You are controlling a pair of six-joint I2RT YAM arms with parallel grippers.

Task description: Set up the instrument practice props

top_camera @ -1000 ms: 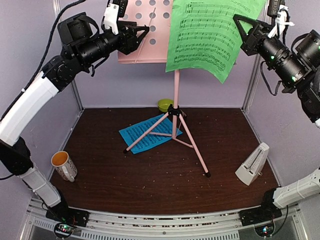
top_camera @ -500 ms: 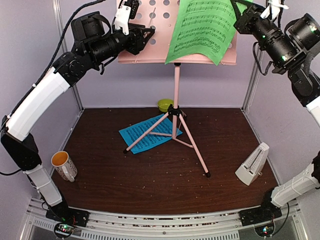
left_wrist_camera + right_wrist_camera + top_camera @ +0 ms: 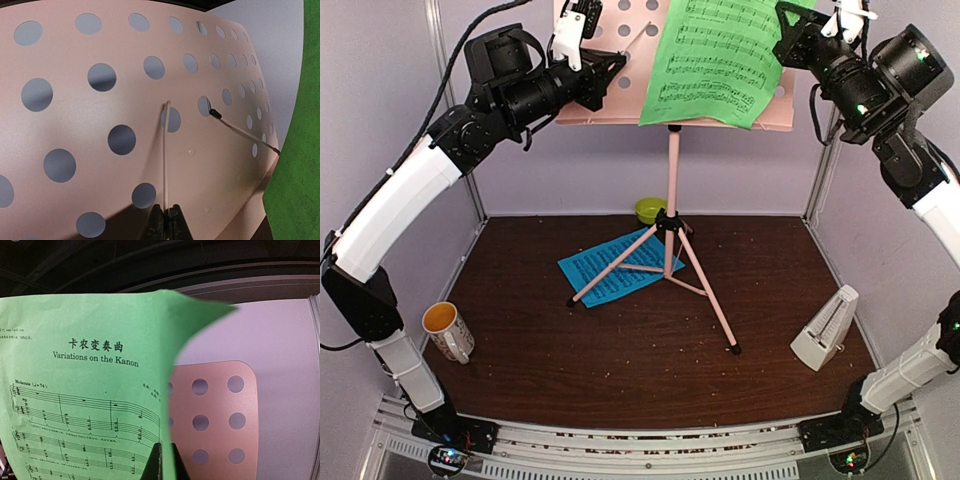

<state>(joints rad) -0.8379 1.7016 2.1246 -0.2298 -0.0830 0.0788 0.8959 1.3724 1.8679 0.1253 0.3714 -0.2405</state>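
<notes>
Green first: my right gripper [image 3: 163, 457] is pinched fully closed on the green music sheet [image 3: 85, 405], which hangs against the right part of the pink music stand [image 3: 672, 180]. I read "卡农变奏曲", "Variations on the Kanon", "Moderato". My left gripper [image 3: 166, 220] is clamped shut on the stand's thin wire page-holder [image 3: 165, 150]. The blue music sheet [image 3: 610, 270] lies under its legs.
</notes>
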